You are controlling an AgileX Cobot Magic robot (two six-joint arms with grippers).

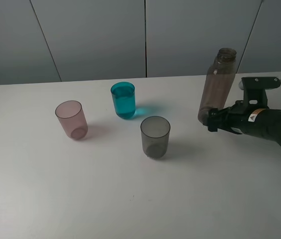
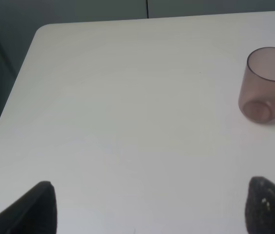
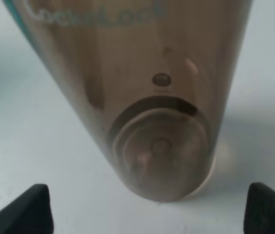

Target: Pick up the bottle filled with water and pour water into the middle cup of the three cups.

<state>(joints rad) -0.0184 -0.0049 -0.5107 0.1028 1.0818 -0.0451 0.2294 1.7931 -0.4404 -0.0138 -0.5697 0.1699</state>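
The bottle (image 1: 219,84) stood at the right of the overhead frame, leaning a little with its open neck toward the upper right, its base by the tip of the right gripper (image 1: 211,119). In the right wrist view the bottle (image 3: 147,97) filled the frame, base toward the camera and resting on the desk (image 3: 30,146), with the two dark fingertips (image 3: 30,209) spread to either side and clear of its walls, so those jaws were released and grasped nothing. The three cups sat upright on the white desk (image 1: 80,199), left of the bottle and apart from each other: the pink cup (image 1: 72,119) at centre left, the teal cup (image 1: 123,100) just above centre, empty, and the grey cup (image 1: 155,137) near centre, lower and right of the teal one. In the left wrist view the left gripper (image 2: 149,214) hung over bare desk, its jaws spread wide and empty, the pink cup (image 2: 266,85) at the right edge of the frame.
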